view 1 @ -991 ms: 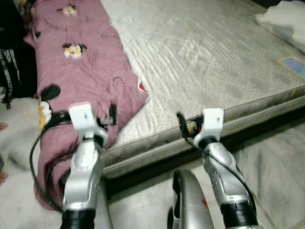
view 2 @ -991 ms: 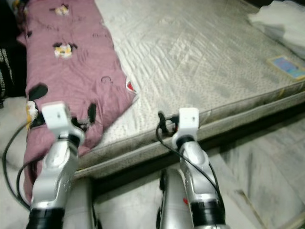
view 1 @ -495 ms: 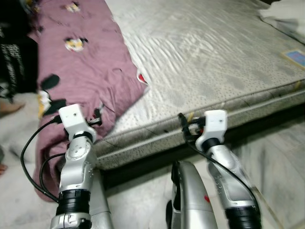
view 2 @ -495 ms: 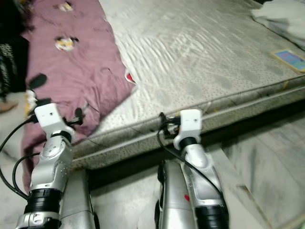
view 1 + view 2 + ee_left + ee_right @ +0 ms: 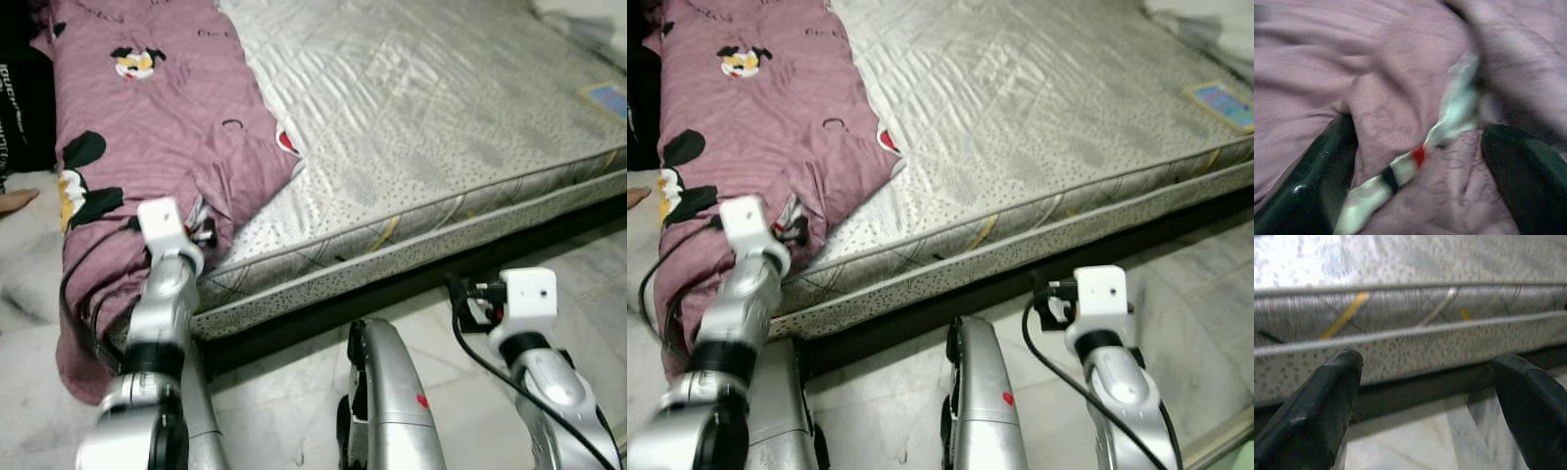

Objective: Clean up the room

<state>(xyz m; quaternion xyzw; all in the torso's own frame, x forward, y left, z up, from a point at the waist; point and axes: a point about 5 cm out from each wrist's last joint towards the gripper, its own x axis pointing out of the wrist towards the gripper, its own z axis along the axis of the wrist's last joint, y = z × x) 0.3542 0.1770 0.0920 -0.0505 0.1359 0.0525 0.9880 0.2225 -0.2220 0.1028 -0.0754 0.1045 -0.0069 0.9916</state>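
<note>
A mauve blanket (image 5: 147, 117) printed with cartoon mice lies along the left side of a grey quilted mattress (image 5: 421, 117) and hangs over its front edge to the floor. My left gripper (image 5: 201, 233) is at the blanket's overhanging edge. In the left wrist view it (image 5: 1415, 161) stands open, with a fold of the blanket (image 5: 1400, 122) and a white, red and black print between the fingers. My right gripper (image 5: 460, 294) hovers open above the floor, short of the mattress side (image 5: 1415, 313), holding nothing.
A black bag (image 5: 15, 108) stands left of the blanket, with part of a person's foot (image 5: 15, 201) on the floor beside it. A blue card (image 5: 607, 98) lies at the mattress's right edge. A dark gap runs under the mattress above the marble floor (image 5: 294, 401).
The camera has tilted and shifted. My left arm has lowered onto the blanket's hanging edge. My right arm has dropped lower and to the right, away from the mattress edge.
</note>
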